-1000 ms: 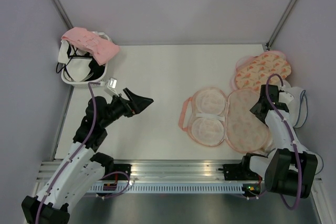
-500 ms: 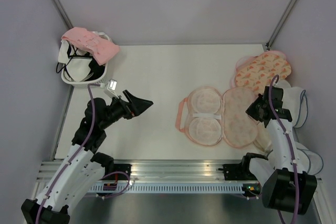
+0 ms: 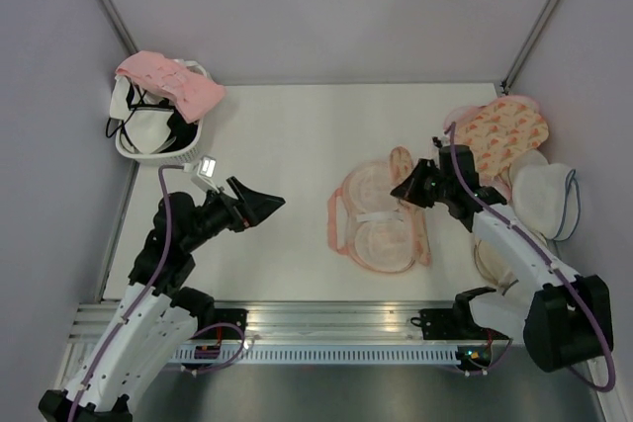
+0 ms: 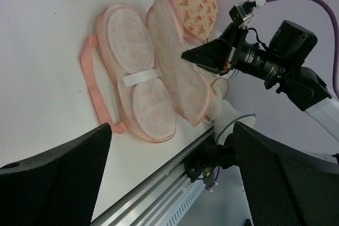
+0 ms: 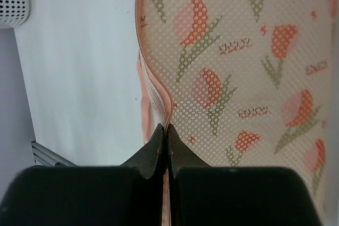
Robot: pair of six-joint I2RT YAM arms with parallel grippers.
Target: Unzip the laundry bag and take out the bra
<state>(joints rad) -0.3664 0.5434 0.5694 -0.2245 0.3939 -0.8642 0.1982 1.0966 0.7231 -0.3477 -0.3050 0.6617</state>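
Laundry bag [image 3: 401, 163]: unzipped, on the near-right part of the counter [image 3: 297, 135]. One half lies flat. The other half stands on edge along the flat half's right side, printed mesh facing right.
Bag's lining: pale pink rounds lie in the flat half under a white band [image 3: 381, 214]. A pink strap loop [image 3: 336, 219] juts past the bag's left rim toward the counter's centre.
Right gripper [image 3: 404, 191]: fingers pinched tight on the pink-trimmed edge of the upright half, about midway along it.
Left gripper [image 3: 265, 195]: fingers spread wide, grasping nothing. It hangs over the near-left part and points at the bag, well apart from it.
Open room: bare counter shows between the left gripper and the strap loop, and across the far-centre strip.
Right edge: a second printed pouch [image 3: 504, 130] sits at the far-right corner, white domed pouches [image 3: 542, 200] just beside it, close behind the right arm.
Far-left corner: white basket [image 3: 138, 150] of black-and-white garments.
Near edge: metal rail [image 3: 326, 323], near the bag's rim.
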